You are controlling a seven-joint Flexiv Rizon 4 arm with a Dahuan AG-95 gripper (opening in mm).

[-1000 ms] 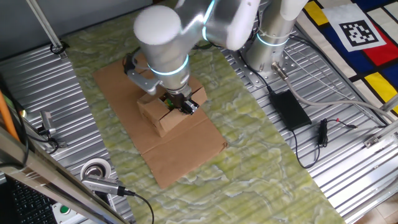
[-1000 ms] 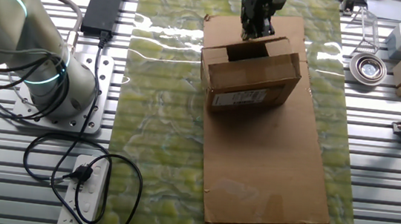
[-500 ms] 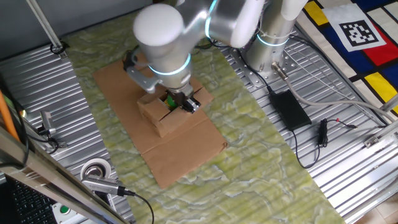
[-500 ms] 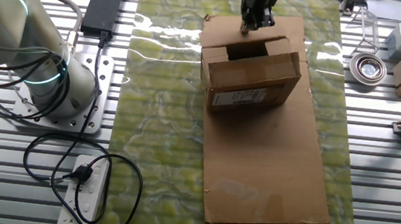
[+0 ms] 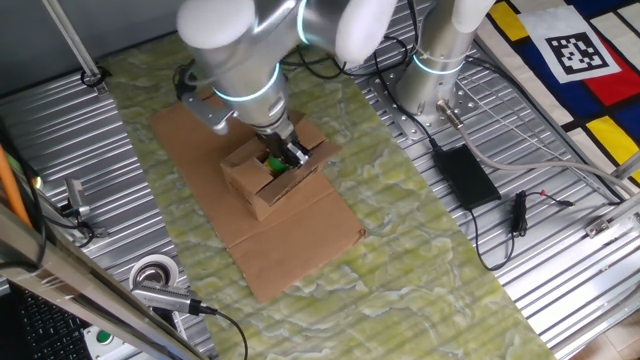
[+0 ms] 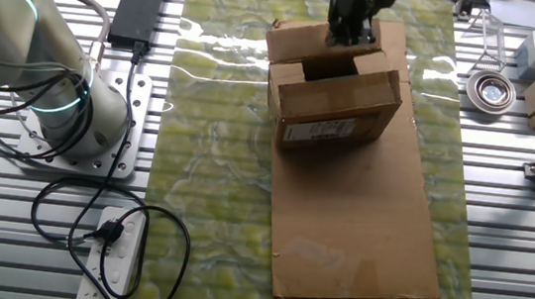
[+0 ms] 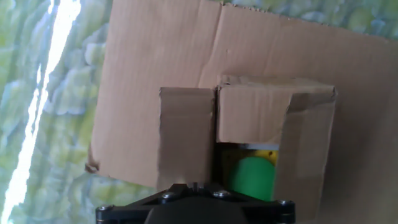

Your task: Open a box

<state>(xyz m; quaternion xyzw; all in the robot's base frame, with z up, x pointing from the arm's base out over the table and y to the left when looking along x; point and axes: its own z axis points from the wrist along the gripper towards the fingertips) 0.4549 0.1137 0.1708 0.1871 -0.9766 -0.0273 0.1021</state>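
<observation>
The box (image 6: 332, 102) sat upper centre on the cardboard sheet (image 6: 359, 229), one flap raised at the gripper (image 6: 347, 40); whether its fingers pinched that flap I cannot tell. The flap could slip free, or the light box drag along

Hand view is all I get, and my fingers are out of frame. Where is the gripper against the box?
Observer: The gripper is at the box's top rim, on the side opposite its printed label.
Operator: Anything near the box I could hit?
Observer: Only the flat cardboard sheet beneath it. The tape roll lies apart, off the green mat, on the ribbed metal table.
</observation>
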